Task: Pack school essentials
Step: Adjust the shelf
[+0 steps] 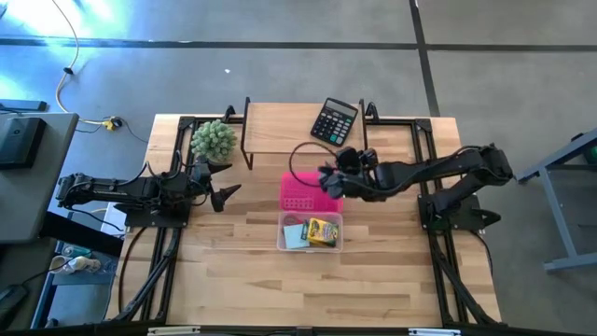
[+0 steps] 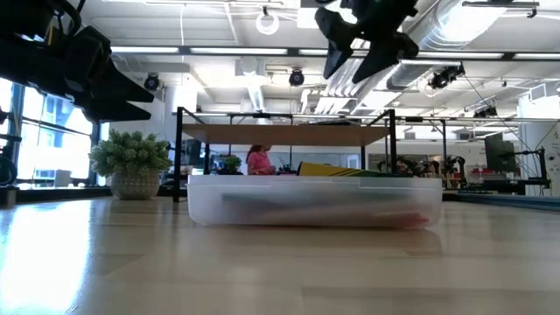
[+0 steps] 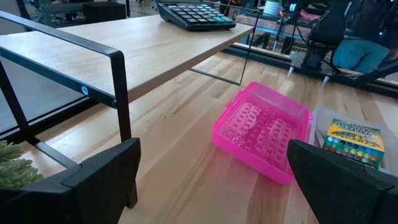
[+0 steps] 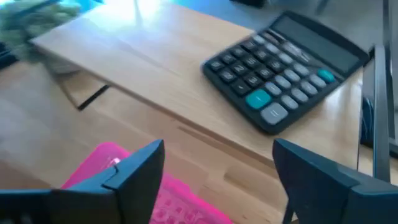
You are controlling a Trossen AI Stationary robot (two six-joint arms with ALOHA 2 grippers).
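Note:
A clear plastic box [image 1: 310, 233] stands at the table's middle. It holds the yellow-and-green crayon box [image 1: 323, 231] and the light-blue notepad [image 1: 294, 236]. A pink latticed tray or lid [image 1: 308, 191] lies flat against the box's far side. My right gripper [image 1: 328, 177] hovers open above the pink piece's right far corner, well up off the table [image 2: 359, 44]. My left gripper [image 1: 226, 194] waits open at the table's left, pointing at the pink piece [image 3: 261, 130]. Pencils, scissors and the green piece cannot be made out.
A low wooden shelf on a black frame [image 1: 289, 126] stands at the far side, carrying the black calculator [image 1: 334, 119]. The fuzzy green plant ball [image 1: 213, 140] sits at the far left, beside the left gripper. Bare wood lies near of the clear box.

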